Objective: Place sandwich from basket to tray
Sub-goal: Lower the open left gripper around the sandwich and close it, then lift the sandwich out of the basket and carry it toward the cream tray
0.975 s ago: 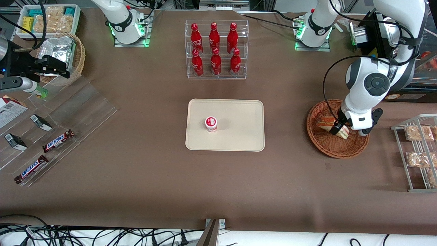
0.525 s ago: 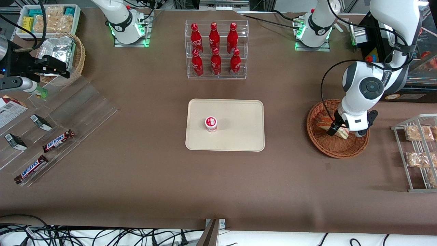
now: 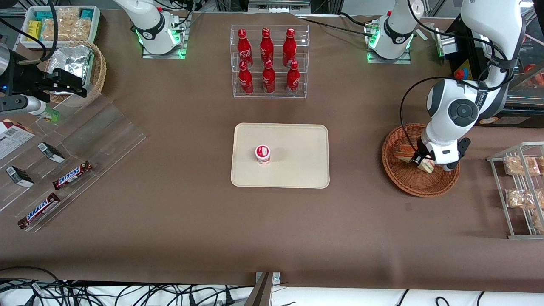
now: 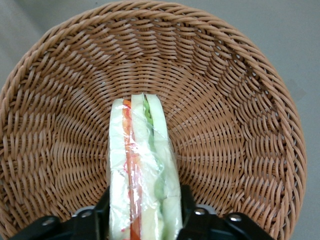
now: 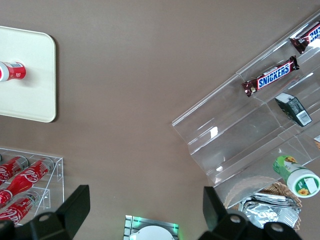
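The sandwich [image 4: 142, 165], a clear-wrapped wedge of white bread with red and green layers, stands on edge in the reddish-brown wicker basket [image 4: 240, 100]. My gripper [image 4: 144, 215] is down in the basket [image 3: 418, 187] with one black finger pressed against each bread face, shut on the sandwich [image 3: 403, 151]. In the front view the gripper [image 3: 420, 161] sits under the white wrist, at the middle of the sandwich. The cream tray [image 3: 297, 144] lies at the table's middle, toward the parked arm from the basket.
A small red-and-white cup [image 3: 263, 154] stands on the tray. A clear rack of red bottles [image 3: 268, 61] stands farther from the camera than the tray. A wire rack with snack packs [image 3: 520, 187] is beside the basket, at the working arm's end.
The arm's gripper has lowered a little into the basket. The sandwich still rests in the basket.
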Tool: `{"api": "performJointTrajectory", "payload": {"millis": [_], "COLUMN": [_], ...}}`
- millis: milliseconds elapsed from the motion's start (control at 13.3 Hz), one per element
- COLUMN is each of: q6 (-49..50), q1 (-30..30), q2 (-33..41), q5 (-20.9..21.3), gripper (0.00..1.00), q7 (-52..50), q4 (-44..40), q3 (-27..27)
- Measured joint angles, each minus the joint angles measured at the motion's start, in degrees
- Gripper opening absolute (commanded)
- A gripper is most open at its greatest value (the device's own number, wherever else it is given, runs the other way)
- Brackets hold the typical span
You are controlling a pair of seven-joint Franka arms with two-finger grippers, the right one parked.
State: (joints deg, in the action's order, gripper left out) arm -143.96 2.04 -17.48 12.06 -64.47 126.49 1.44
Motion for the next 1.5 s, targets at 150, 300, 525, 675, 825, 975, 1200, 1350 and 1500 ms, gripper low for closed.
{"api": "performJointTrajectory", "payload": {"millis": [150, 300, 525, 675, 825, 975, 1200, 1350, 1500], "q6": [-0.14, -0.15, 2.91, 9.28, 16.03, 22.25, 30.61, 33.36, 33.94], "q1": [0.0, 0.0, 0.0, 0.01, 0.01, 0.08, 0.28, 0.53, 0.81], "q2": [0.01, 0.03, 1.07, 2.99, 4.84, 5.67, 5.8, 5.81, 5.73], "q5": [0.0, 0.02, 0.05, 0.05, -0.04, -1.7, -6.39, -7.33, -7.55], "gripper": [0.0, 0.0, 0.0, 0.0, 0.0, 0.0, 0.0, 0.0, 0.0], "q7": [0.02, 0.07, 0.78, 3.83, 6.8, 10.93, 19.0, 22.54, 25.38], "q4": [-0.01, -0.05, -1.59, -4.73, -8.82, -13.73, -21.44, -24.91, -26.21], "q3": [-0.01, -0.05, -0.15, -0.24, -0.45, -1.27, -1.8, -2.53, -5.45]}}
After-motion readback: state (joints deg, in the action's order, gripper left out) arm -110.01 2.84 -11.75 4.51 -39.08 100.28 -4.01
